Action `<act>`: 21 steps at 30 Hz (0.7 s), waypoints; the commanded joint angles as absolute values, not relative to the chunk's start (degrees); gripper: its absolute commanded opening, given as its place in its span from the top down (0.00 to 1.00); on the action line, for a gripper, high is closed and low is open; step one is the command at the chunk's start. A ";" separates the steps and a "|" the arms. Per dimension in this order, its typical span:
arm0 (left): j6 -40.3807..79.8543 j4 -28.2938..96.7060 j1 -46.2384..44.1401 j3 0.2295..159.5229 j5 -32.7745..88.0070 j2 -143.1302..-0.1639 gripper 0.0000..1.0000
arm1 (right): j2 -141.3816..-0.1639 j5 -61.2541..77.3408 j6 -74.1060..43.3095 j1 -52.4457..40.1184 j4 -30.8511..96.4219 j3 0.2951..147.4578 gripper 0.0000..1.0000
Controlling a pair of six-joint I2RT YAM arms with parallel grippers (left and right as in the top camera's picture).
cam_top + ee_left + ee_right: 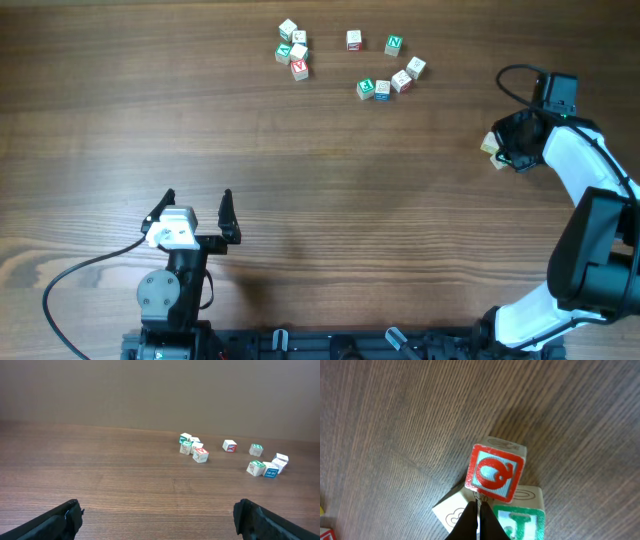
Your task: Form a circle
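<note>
A wide wooden table [300, 200], seen from above. Near its far edge, small letter blocks lie in a broken arc: a tight clump [292, 48] on the left, a single block [353, 39] in the middle, and a loose curve of blocks [395, 78] on the right. I judge the circle barely begun, with its near side wholly open.

My right arm [580, 170] reaches up the table's right side, bent at the elbow, well apart from that arc. My left arm sits folded by the near edge. My left hand [197, 197] is released, fingers spread wide, holding nothing.

My right hand [503, 148] points down, clenched with nothing between its fingers, its tip wedged among three stray blocks. The wrist view shows a red-framed block [495, 474] just beyond the tip, a green-lettered block [522, 520] to one side and a plain-faced block [451, 510] to the other, all crowded together.

I judge I am working these strays loose. Next I must open, grasp one block cleanly, and carry it toward the arc's open side without scattering its neighbours.
</note>
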State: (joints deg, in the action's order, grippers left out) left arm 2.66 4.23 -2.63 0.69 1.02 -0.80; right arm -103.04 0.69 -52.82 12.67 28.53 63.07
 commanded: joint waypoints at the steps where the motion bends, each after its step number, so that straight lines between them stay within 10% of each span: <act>1: 3.03 4.27 -2.90 0.32 1.91 -0.32 0.00 | -103.68 1.87 -50.83 12.60 27.99 62.50 0.96; 21: 3.03 4.27 -2.90 0.32 1.91 -0.32 0.00 | -103.68 -1.52 -49.52 12.60 29.28 62.50 0.95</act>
State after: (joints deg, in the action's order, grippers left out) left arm 2.66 4.23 -2.63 0.69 1.02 -0.80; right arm -103.07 -0.03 -50.65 12.67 29.28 63.05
